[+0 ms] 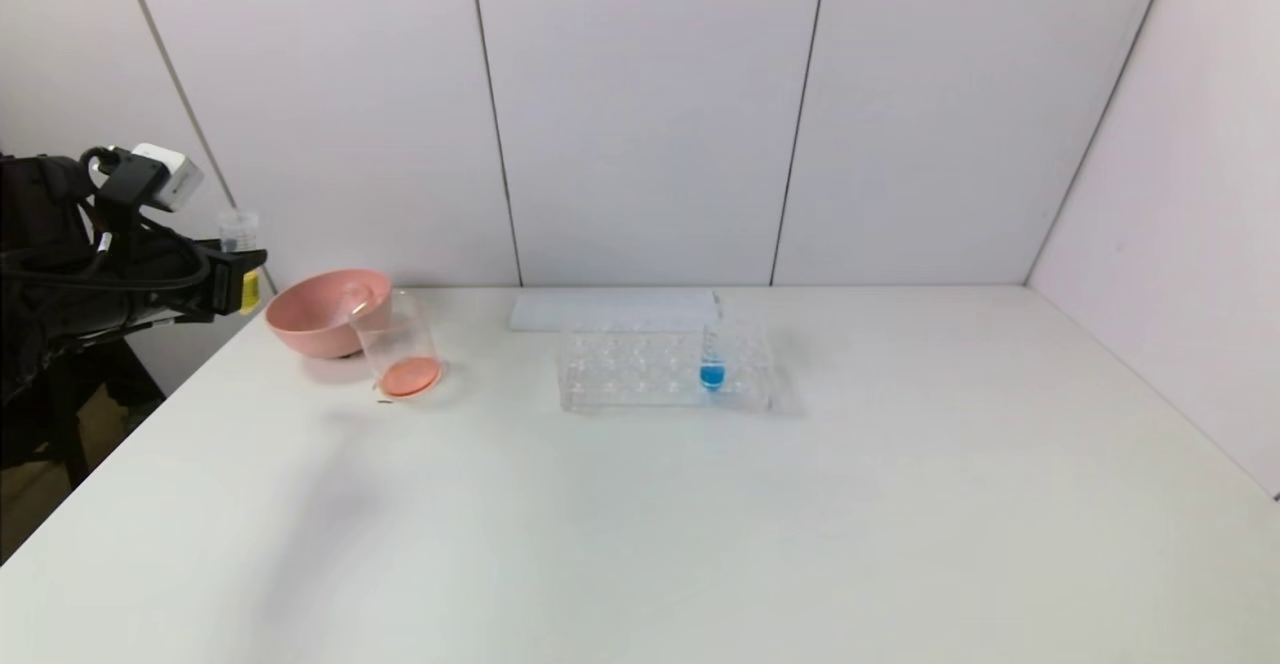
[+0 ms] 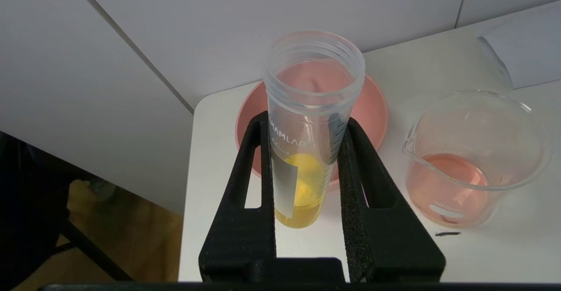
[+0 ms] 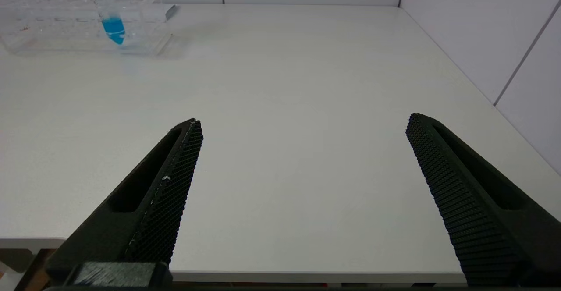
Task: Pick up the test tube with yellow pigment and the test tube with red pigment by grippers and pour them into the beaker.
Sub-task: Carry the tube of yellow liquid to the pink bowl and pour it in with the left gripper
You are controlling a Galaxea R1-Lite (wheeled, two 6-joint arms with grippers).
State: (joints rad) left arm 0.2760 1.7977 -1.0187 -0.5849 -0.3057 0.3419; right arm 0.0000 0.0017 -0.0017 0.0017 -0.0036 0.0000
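Status: the task is partly complete, as judged from the present layout.

The beaker (image 1: pixel 398 347) stands on the desk (image 1: pixel 700 504) at the centre left of the head view, just in front of and to the right of the pink bowl (image 1: pixel 322 312). A shallow layer of red-pink liquid covers its bottom, which indicates that the red pigment is already poured. The test tube with red pigment cannot be identified with certainty in any view; a pale object inside the bowl may be it.

The left tool (image 2: pixel 307 168) is at the far left of the head view, raised off the desk edge. Its fingers are closed on the test tube with yellow pigment (image 2: pixel 307 142). In the left wrist view the tube sits upright between the fingers with its open mouth up, and the yellow liquid is pooled in the rounded tip. The tube appears in front of the bowl there, with the beaker at the right of that frame, apart from it. The yellow pigment is not yet poured.

The right tool (image 3: pixel 302 181) is open, its fingers spread wide above a bare part of the desk at the near edge. It holds nothing and does not show in the head view.

The tube rack (image 1: pixel 665 371) stands at the centre of the head view. It holds only the tube with blue liquid (image 1: pixel 712 359).

Remaining, by this judgement: bring the yellow tube over the beaker and tip it in.
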